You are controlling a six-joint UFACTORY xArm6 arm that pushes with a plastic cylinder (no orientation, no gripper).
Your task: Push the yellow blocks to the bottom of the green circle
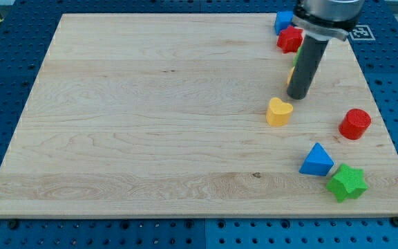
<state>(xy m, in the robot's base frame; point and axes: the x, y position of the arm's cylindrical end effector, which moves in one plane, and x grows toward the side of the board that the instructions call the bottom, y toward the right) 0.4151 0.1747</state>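
Progress looks early: yellow heart [278, 111] sits just below my tip [296, 97], which has no claw; green circle is mostly hidden behind the rod.

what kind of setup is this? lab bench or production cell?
Most likely a lab bench for pushing experiments: a bare wooden board sits on a blue perforated mounting plate, with toy blocks like the yellow heart near my tip, and a printed fiducial marker.

rod [308, 59] hides blocks, perhaps green, yellow | arm cut off top
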